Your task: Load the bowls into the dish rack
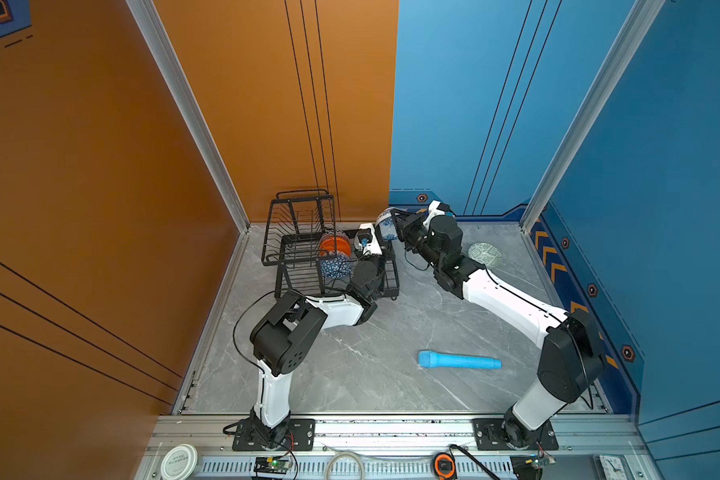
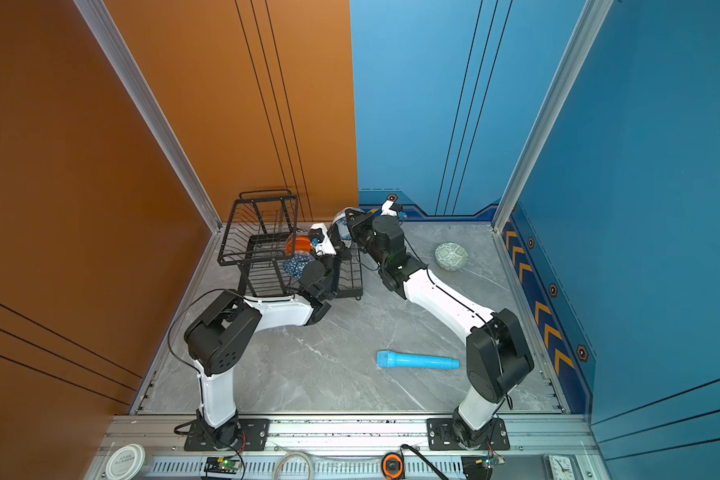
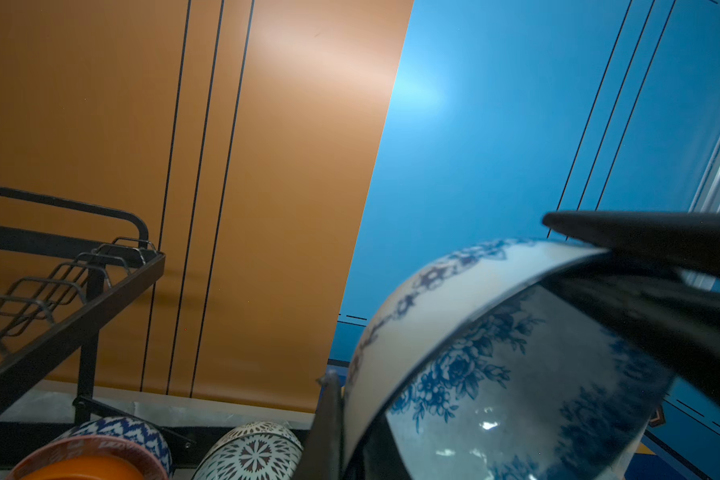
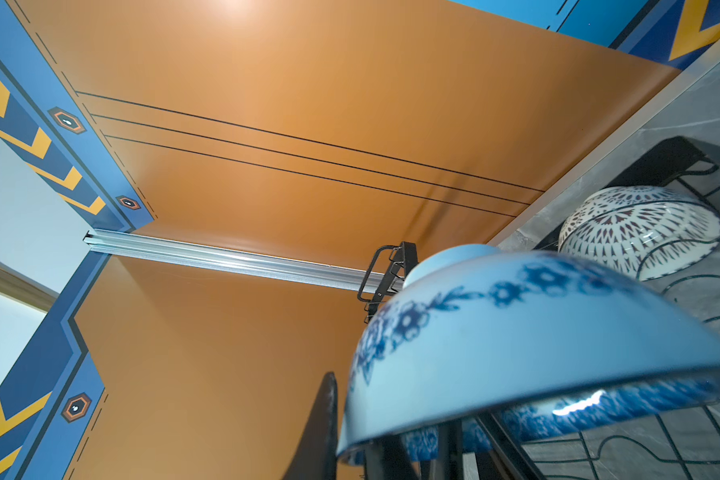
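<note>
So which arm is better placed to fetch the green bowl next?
Right, probably. The green bowl lies beside the right arm, far from the left gripper at the dish rack. First the right gripper must release the floral bowl.

The left arm (image 1: 337,309) and right arm (image 1: 512,301) pair glossy white link shells with blocky black joint housings (image 1: 287,336) (the left elbow's shows a cluster of small round holes). Thin black cables (image 1: 234,332) loop outside the links. Black base plates (image 1: 302,428) carry silver screws (image 1: 310,434). The right gripper (image 3: 566,253) has matte black tapered fingers (image 3: 661,237).
</note>
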